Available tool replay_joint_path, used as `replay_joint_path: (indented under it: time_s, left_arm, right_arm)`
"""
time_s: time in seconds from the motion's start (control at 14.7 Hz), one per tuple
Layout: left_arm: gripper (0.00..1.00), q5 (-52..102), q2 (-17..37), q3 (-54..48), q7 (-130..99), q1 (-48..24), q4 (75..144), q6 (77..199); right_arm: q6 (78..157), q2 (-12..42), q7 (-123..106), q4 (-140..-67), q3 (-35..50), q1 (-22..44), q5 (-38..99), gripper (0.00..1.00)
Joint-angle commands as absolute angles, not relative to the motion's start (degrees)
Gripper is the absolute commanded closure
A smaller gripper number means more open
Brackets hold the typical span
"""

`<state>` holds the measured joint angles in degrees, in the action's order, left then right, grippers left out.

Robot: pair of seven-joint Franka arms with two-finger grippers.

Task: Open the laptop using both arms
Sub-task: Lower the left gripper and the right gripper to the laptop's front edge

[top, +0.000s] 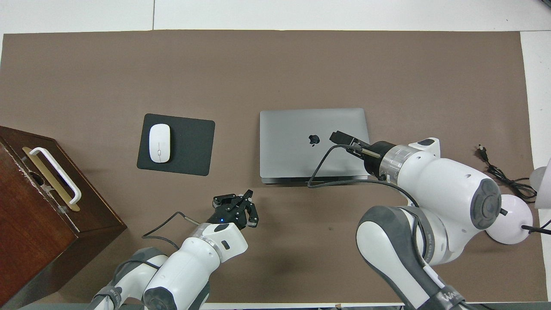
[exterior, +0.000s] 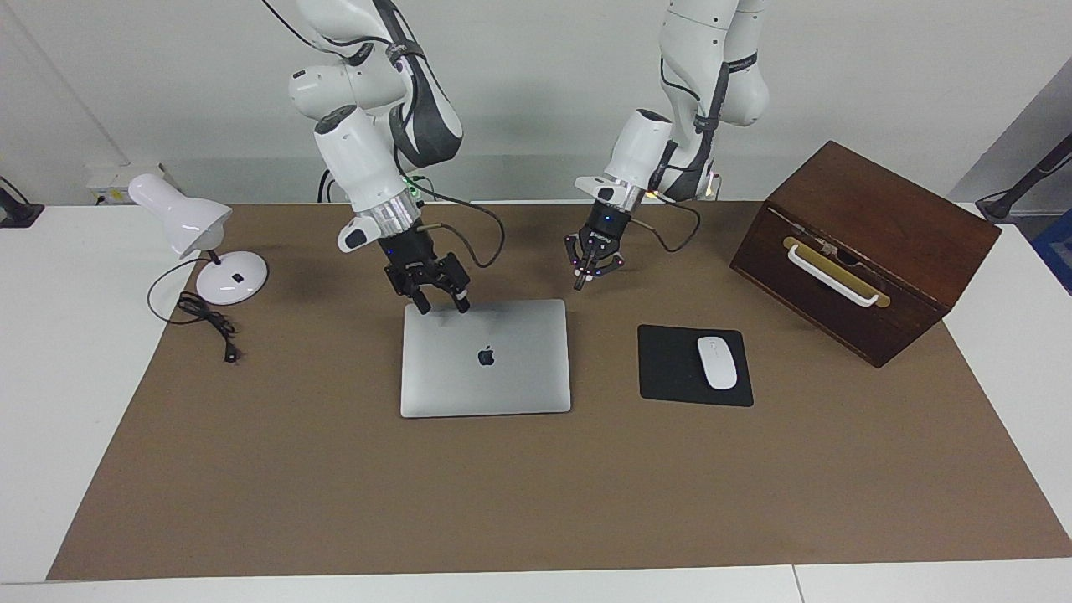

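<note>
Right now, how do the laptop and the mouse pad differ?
The laptop is silver-grey and bigger; the mouse pad is black and smaller. The laptop's shut lid is bare except for a logo; the mouse pad carries a white mouse. The laptop lies toward the right arm's end, the mouse pad toward the left's. Both lie flat.

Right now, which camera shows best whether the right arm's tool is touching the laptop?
The facing view: the right tool hangs at the closed laptop's robot-side edge. Overhead, that tool merely overlaps the lid, so contact can't be judged.
</note>
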<state>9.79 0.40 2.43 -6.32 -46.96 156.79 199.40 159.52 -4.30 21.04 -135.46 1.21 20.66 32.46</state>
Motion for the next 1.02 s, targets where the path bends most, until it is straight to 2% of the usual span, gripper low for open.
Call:
replay_joint_path:
  time_s: [0.0,0.27,0.96]
  left_arm:
    - [1.00,10.55,4.74,3.16,-6.50,-48.51,152.68,200.83]
    - [1.00,10.55,9.13,3.16,-6.59,-48.52,148.37,200.83]
    - [1.00,9.58,12.57,3.34,-5.89,-48.34,145.02,200.83]
  right_arm:
    - [162.50,-6.33,23.02,-138.51,1.58,22.13,33.57,0.00]
    - [163.73,-7.47,27.94,-139.92,1.58,25.92,33.57,0.00]
    - [173.14,-4.49,32.52,-141.32,1.67,31.38,33.57,0.00]
